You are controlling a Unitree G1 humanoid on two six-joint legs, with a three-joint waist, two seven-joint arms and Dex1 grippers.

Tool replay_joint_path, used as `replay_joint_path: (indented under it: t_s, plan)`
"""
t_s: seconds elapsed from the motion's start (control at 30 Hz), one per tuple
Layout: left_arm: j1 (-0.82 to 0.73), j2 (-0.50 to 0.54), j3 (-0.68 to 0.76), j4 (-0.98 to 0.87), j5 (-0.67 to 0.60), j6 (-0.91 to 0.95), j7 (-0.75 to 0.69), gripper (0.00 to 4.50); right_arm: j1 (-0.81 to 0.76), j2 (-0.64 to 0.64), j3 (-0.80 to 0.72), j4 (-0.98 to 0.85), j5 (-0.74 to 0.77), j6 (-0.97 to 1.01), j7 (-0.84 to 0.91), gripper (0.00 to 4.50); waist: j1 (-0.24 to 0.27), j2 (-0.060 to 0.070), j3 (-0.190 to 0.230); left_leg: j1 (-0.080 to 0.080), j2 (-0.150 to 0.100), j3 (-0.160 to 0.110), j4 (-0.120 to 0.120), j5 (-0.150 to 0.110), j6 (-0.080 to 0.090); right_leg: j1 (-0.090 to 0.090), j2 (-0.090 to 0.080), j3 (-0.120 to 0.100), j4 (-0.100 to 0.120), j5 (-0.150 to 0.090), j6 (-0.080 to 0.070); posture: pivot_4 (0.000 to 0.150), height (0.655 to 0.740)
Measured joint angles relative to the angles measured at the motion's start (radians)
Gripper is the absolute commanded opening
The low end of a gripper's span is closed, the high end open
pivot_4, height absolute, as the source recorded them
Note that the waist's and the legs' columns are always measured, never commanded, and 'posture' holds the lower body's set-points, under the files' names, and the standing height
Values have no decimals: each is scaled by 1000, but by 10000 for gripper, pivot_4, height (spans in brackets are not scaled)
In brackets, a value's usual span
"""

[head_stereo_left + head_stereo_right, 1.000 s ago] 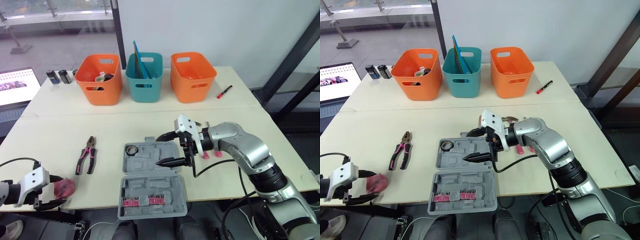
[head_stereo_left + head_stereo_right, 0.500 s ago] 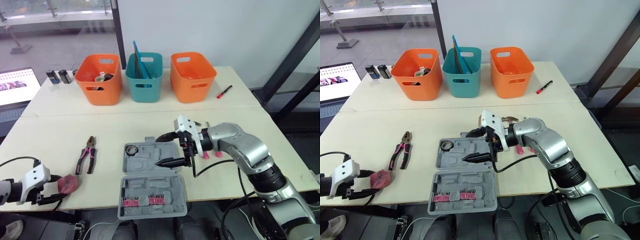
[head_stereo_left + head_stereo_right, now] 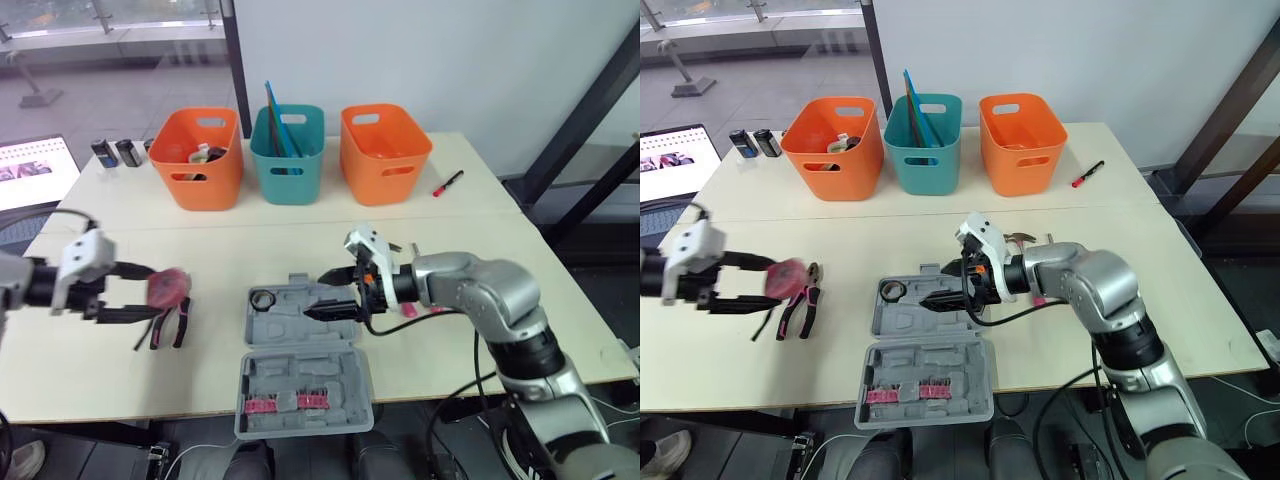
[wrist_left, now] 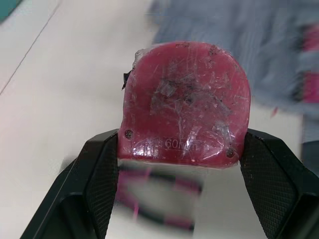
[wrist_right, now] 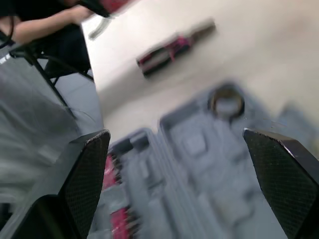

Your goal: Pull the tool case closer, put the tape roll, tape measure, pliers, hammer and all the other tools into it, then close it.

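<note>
The grey tool case [image 3: 305,375] lies open near the table's front edge, with pink bits in its near half. A tape roll [image 3: 263,298] sits in the far half's left corner. My left gripper [image 3: 140,292] hovers above the table on the left, shut on the red tape measure [image 4: 187,99], directly over the pink-handled pliers [image 3: 172,325]. My right gripper [image 3: 332,292] stands open over the case's far half, holding nothing. A hammer's pink grip [image 3: 408,311] peeks out from behind the right arm.
Two orange bins [image 3: 198,160] [image 3: 385,152] flank a teal bin [image 3: 288,155] along the back. A red marker [image 3: 449,183] lies at the back right. Small black items [image 3: 118,152] and a laptop screen [image 3: 35,172] are at the far left.
My left gripper has lifted from the table's front left corner and moved inward, carrying the tape measure over the pliers. The right gripper turned and shifted slightly over the case.
</note>
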Motion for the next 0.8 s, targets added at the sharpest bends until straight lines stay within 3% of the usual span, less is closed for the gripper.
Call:
replay_joint_path:
  t_s: [0.07,0.17,0.37,0.57,0.8]
  plan:
    - [-18,-39,-42,-75,8,22,23,30263,-59,84,-114,87,51,141,-41,45000,-1,0,0,1,1,0,0,0,0,0,2,0,0,2,3,1500,7364]
    - [-29,-105,-117,-148,47,22,68,30263,-90,151,-170,209,163,261,-123,45000,1,-1,0,1,4,-2,0,0,0,2,5,0,0,2,3,1500,7364]
    - [-35,-152,-199,-228,91,72,132,30263,-98,208,-241,462,446,294,-406,45000,0,0,0,1,6,-2,0,0,0,1,8,0,0,3,2,1500,7364]
    - [-60,-201,-238,-267,106,124,183,30263,-97,251,-273,550,677,294,-686,45000,-1,0,0,1,7,-2,0,0,0,1,9,0,0,3,2,1500,7364]
    - [-69,-214,-251,-277,119,132,204,30263,-68,317,-303,578,832,295,-914,45000,-1,0,0,1,7,-2,0,0,0,1,10,0,0,3,2,1500,7364]
